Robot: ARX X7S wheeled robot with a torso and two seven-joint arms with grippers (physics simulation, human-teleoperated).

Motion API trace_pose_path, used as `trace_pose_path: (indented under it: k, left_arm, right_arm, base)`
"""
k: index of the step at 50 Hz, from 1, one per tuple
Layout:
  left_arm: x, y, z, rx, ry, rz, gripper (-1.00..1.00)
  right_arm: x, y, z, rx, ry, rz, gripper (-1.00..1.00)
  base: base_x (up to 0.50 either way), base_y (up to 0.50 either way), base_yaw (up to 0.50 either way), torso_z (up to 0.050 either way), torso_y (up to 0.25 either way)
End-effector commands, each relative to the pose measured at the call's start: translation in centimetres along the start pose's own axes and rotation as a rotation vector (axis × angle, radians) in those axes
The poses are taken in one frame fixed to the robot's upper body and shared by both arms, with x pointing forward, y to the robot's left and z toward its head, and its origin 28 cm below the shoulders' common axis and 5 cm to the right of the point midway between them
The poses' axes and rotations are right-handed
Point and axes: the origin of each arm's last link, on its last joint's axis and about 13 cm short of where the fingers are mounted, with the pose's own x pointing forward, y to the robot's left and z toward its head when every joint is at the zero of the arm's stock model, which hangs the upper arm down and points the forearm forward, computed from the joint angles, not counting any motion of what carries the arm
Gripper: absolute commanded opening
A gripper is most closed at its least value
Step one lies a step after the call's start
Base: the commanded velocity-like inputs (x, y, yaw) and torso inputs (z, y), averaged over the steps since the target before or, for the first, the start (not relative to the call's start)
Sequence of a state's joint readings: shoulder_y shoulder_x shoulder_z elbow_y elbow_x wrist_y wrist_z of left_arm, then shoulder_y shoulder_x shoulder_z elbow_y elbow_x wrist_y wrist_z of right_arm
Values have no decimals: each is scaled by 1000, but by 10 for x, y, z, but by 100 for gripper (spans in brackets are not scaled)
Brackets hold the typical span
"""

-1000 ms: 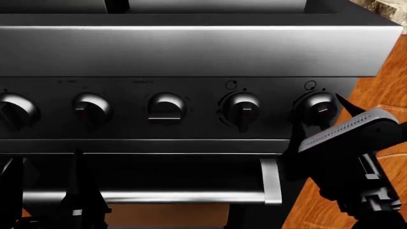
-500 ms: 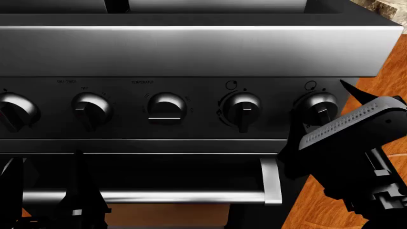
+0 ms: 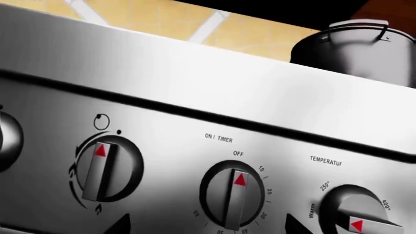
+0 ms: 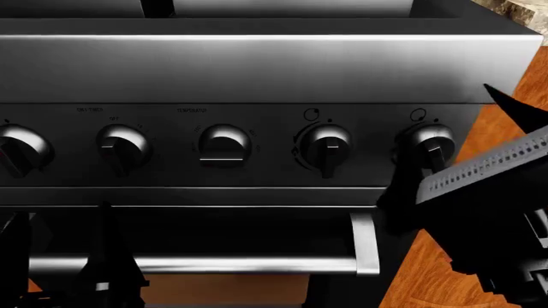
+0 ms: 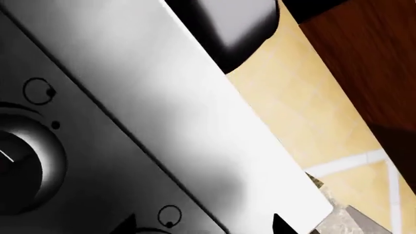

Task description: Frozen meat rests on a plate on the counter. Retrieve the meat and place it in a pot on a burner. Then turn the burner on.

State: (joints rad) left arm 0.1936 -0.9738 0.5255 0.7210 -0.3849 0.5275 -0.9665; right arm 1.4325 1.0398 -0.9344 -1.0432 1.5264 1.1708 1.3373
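Note:
The frozen meat, the plate and the burner are out of view. The glossy black pot (image 3: 354, 48) shows above the stove's front rail, and as a dark curve (image 5: 227, 24) in the right wrist view. My right gripper (image 4: 445, 136) is open in front of the rightmost knob (image 4: 428, 146), holding nothing; one ridged finger pad (image 4: 479, 170) faces the head camera. My left gripper (image 4: 58, 215) hangs open and empty low before the oven door. In the left wrist view its dark fingertips (image 3: 120, 225) flank the timer knob (image 3: 233, 197) at a distance.
A row of round knobs (image 4: 324, 146) runs across the steel stove front, above the oven handle (image 4: 214, 264). Orange-brown wooden cabinet fronts (image 4: 514, 122) lie to the right. A corner of the granite counter (image 4: 527, 9) shows at top right.
My right gripper has drawn back to the right and slightly up, away from the rightmost knob. The left gripper has not moved.

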Motion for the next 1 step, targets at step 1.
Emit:
trace_pose_path:
  k: [1]
  left_arm:
    - [0, -3, 7, 2, -15, -9, 100]
  right_arm:
    - [-18, -12, 4, 8, -19, -27, 100]
  base:
    - [0, 0, 0, 0, 0]
